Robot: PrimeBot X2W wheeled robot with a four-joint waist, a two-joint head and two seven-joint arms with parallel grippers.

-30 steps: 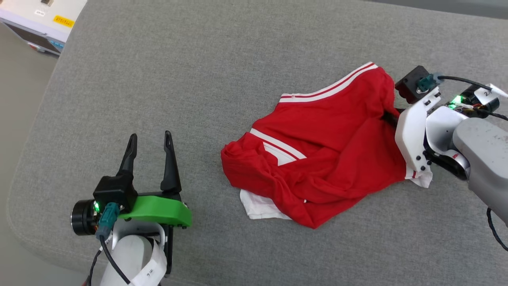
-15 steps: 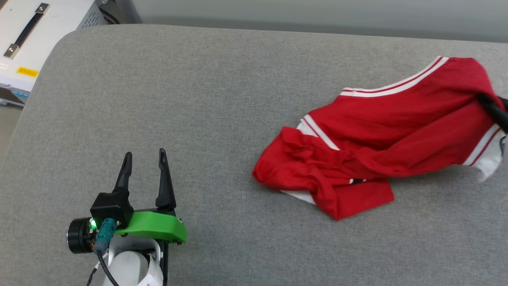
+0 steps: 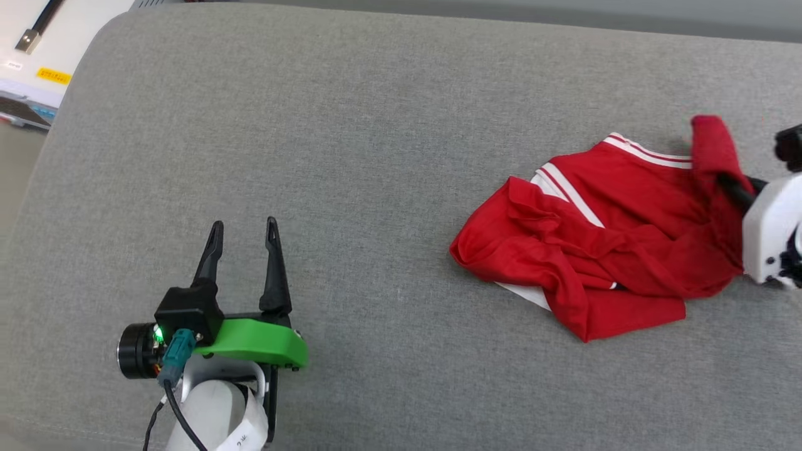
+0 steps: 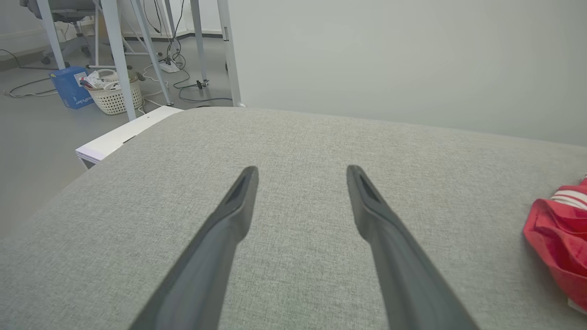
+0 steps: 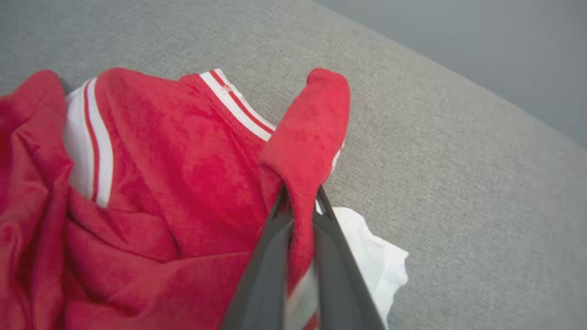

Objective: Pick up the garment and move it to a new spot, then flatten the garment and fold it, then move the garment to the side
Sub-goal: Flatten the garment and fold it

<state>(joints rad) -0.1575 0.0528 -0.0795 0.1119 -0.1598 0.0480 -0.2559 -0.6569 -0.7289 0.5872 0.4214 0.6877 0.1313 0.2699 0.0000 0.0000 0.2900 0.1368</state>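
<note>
Right hand [image 5: 301, 196] pinches a fold of the garment [image 3: 626, 232]; left hand [image 3: 244, 224] gapes empty above the cushion [image 3: 376, 156].

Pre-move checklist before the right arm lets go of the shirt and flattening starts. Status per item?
1. Right pincer shut on the garment: ok, a red fold is pinched in it.
2. Number of layers caught in that pinch: cannot tell.
3. Garment resting on the grey padded surface: ok for most of it; the pinched fold stands up.
4. Garment flat: not ok, it is bunched and creased, with white fabric tucked beneath.
5. Left pincer open and holding nothing: ok, and it is apart from the garment.
6. Bare surface to spread onto: ok, there is a wide stretch on the garment's left.
</note>
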